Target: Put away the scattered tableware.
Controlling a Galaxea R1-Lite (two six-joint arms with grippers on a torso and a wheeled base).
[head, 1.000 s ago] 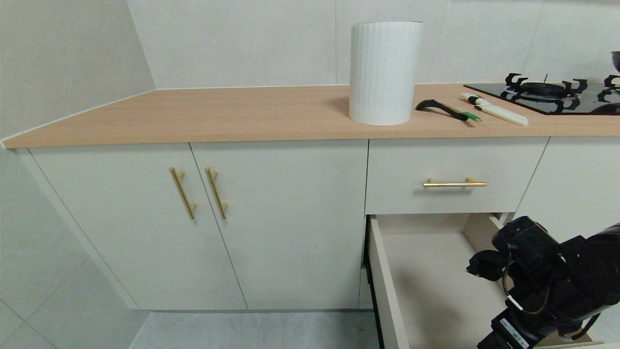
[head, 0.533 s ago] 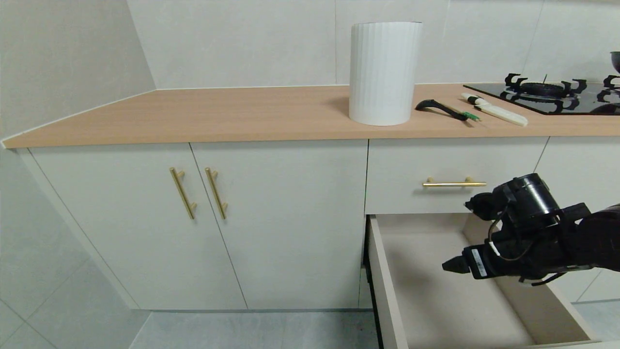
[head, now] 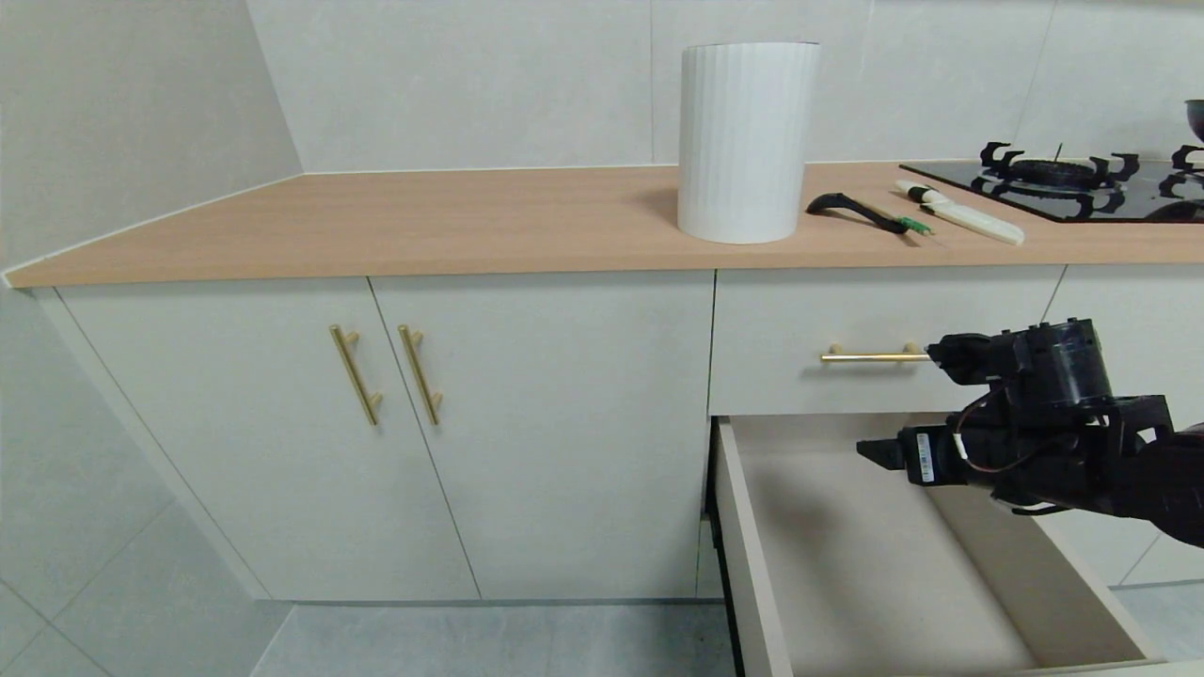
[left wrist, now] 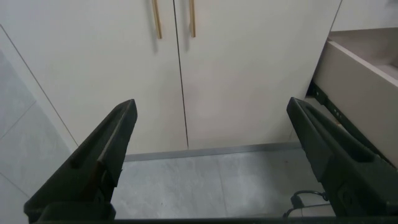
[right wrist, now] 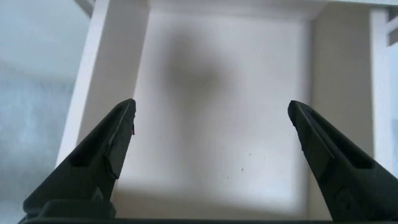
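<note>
With the right gripper (head: 905, 402) and left gripper (left wrist: 211, 109) both showing jaws wide and empty, the right should go from over the drawer (head: 748, 545) up to the table (head: 423, 221) and pinch the spoon (head: 870, 214) mid-handle, clear of the knife (head: 959, 214).

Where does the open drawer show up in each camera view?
Head view: open drawer at lower right, under the shut drawer.
Left wrist view: its side, next to the cupboard doors.
Right wrist view: its inside, seen from above.
Shared landmark: gold door handles, head and left wrist views.
</note>
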